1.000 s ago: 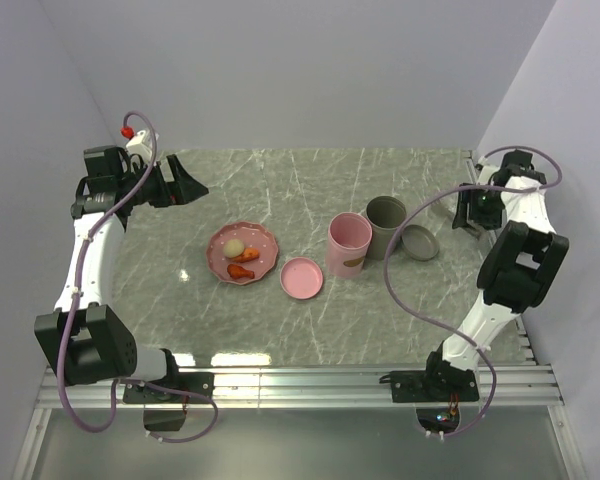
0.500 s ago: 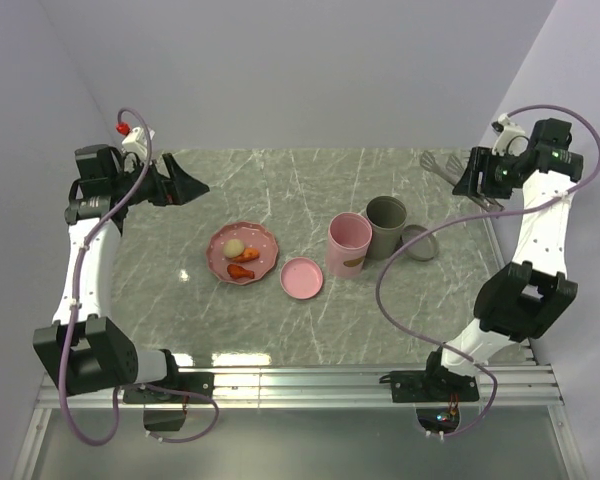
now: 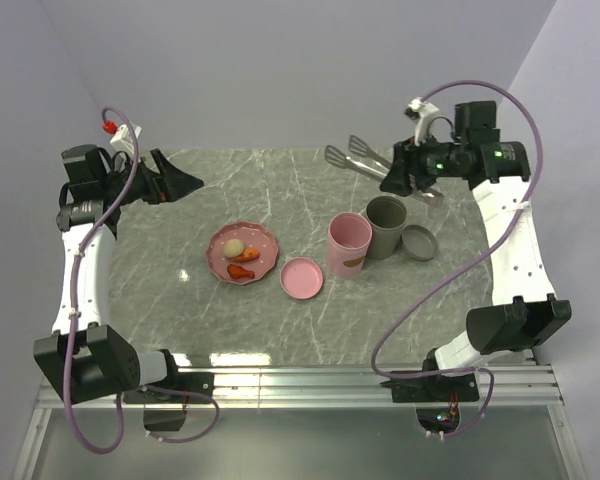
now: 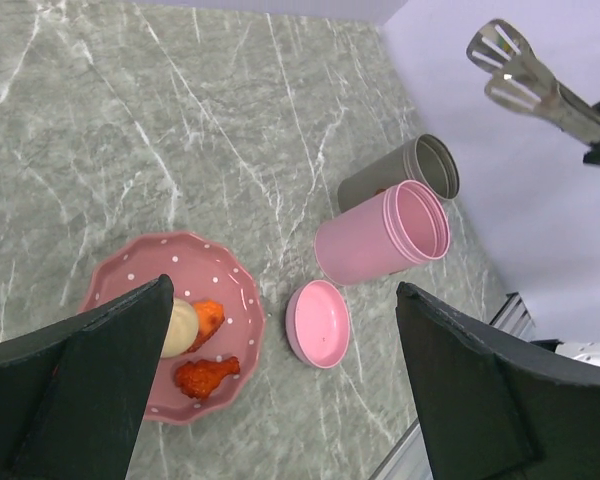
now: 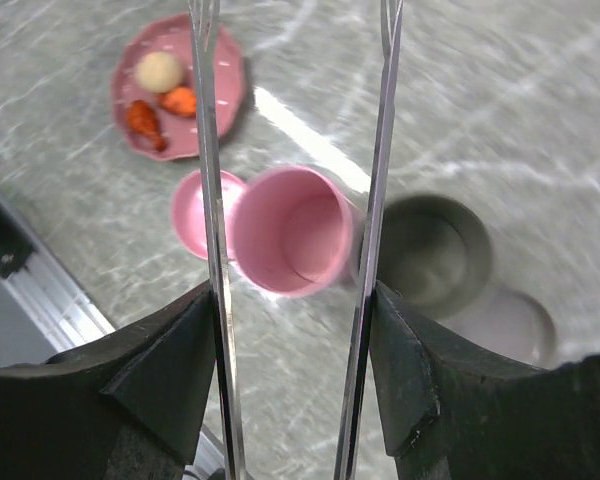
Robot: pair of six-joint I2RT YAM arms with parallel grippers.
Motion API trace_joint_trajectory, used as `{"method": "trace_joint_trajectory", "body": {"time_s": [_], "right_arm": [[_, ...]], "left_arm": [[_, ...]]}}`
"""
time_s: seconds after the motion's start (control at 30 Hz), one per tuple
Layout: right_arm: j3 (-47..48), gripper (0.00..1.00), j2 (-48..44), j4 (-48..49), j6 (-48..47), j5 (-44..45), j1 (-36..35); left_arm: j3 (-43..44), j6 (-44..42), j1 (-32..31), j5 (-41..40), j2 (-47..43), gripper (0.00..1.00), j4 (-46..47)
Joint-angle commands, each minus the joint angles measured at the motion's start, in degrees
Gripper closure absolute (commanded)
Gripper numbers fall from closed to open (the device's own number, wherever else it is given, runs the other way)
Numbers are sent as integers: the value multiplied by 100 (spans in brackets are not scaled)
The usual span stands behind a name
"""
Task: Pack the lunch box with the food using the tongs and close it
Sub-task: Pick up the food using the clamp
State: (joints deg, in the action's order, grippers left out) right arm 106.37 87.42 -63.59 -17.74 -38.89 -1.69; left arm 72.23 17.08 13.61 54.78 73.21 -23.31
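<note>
My right gripper (image 3: 392,178) is part closed on the silver tongs (image 3: 358,156), held in the air over the back of the table, above and behind the grey cup (image 3: 386,226). In the right wrist view my fingers (image 5: 170,350) press both thin tong arms (image 5: 208,200), which stand spread apart. The pink lunch box (image 3: 349,244) stands open, its pink lid (image 3: 302,278) lying beside it. The food lies on the pink dotted plate (image 3: 220,262): a cream ball (image 3: 234,245) and two orange-red pieces (image 3: 244,263). My left gripper (image 3: 185,183) hovers open at the back left, holding nothing.
A grey lid (image 3: 418,242) lies right of the grey cup. The left wrist view shows the plate (image 4: 130,285), the pink lunch box (image 4: 380,235), its lid (image 4: 318,323) and the tongs (image 4: 540,85) high at the right. Walls close in the back and sides.
My right arm has swung from the table's right edge to the back centre, lifting the tongs with it. The left arm has risen slightly.
</note>
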Motion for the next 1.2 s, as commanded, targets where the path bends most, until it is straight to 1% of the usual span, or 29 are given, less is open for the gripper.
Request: {"method": "trace_joint_trajectory", "body": {"time_s": [0.0, 0.07, 0.17, 0.2, 0.3, 0.4, 0.5, 0.63, 0.7, 0.8, 1.0, 1.17], "right_arm": [[332, 36, -58, 408, 156, 83, -550], [306, 36, -32, 672, 314, 215, -1023], [279, 36, 108, 945, 446, 557, -1464], [305, 36, 161, 980, 464, 654, -1744], [446, 36, 520, 972, 473, 979, -2237], [595, 37, 811, 971, 508, 1489, -2737], [850, 37, 1188, 866, 508, 1849, -3073], [947, 37, 1558, 831, 482, 2245, -3687], [1035, 37, 1812, 813, 464, 2429, -3855], [1211, 37, 2155, 787, 490, 2474, -4093], [1404, 37, 2736, 822, 596, 2527, -4365], [1466, 37, 3026, 822, 631, 2544, -4497]], "left_arm": [[-77, 278, 151, 226, -272, 1, 283], [-51, 243, 213, 156, -325, 1, 178], [28, 112, 265, -20, -378, 1, -67], [46, 50, 283, -55, -395, 1, -121], [125, -90, 353, -161, -439, 1, -366], [178, -222, 450, -275, -465, 1, -586], [178, -214, 582, -223, -422, 1, -666], [222, -188, 766, -319, -308, 1, -745], [213, -161, 845, -407, -255, 1, -745], [178, -135, 960, -398, -193, 1, -710], [134, -144, 1021, -354, -132, 0, -675], [-6, -117, 1039, -336, -149, 1, -587]]}}
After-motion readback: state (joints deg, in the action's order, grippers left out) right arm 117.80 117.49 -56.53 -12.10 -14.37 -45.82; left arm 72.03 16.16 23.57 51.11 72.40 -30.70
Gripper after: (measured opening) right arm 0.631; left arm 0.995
